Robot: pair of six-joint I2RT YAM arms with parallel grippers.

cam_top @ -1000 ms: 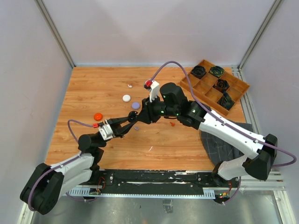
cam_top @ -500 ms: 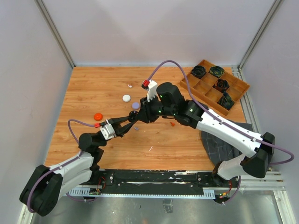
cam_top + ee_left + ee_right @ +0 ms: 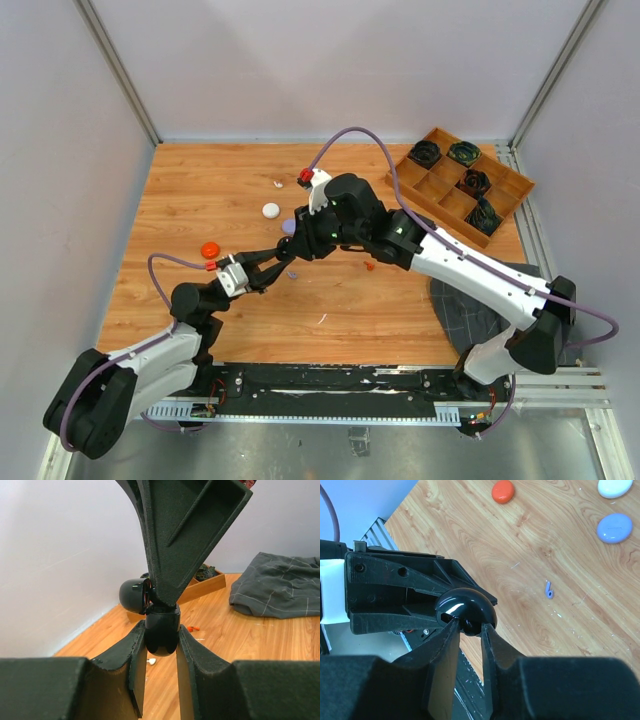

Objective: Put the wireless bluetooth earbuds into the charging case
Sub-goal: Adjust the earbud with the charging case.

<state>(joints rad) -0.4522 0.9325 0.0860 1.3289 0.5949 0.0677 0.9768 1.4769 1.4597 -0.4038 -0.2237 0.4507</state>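
Observation:
My left gripper [image 3: 283, 254] [image 3: 161, 626] is shut on a glossy black charging case [image 3: 161, 632], held above the table with its domed lid [image 3: 132, 595] [image 3: 465, 606] hinged open. My right gripper [image 3: 298, 248] [image 3: 469, 626] comes down on the case's open mouth, its jaws pinched on a small black earbud [image 3: 471, 626] there. A pale purple earbud [image 3: 292, 274] [image 3: 549, 589], a red-orange earbud [image 3: 368, 267] [image 3: 194, 628] and a white earbud [image 3: 277, 183] [image 3: 151, 661] lie loose on the table.
An orange puck [image 3: 210, 249] [image 3: 503, 491], a white puck [image 3: 270, 210] [image 3: 615, 487] and a purple puck [image 3: 614, 528] lie behind the left arm. A wooden tray [image 3: 497, 198] with black coiled bundles stands back right. A dark cloth [image 3: 462, 305] [image 3: 280, 585] lies right.
My right arm's wrist has swung a little to the left while its fingertips stayed at the case. The left gripper still holds the case in the same place.

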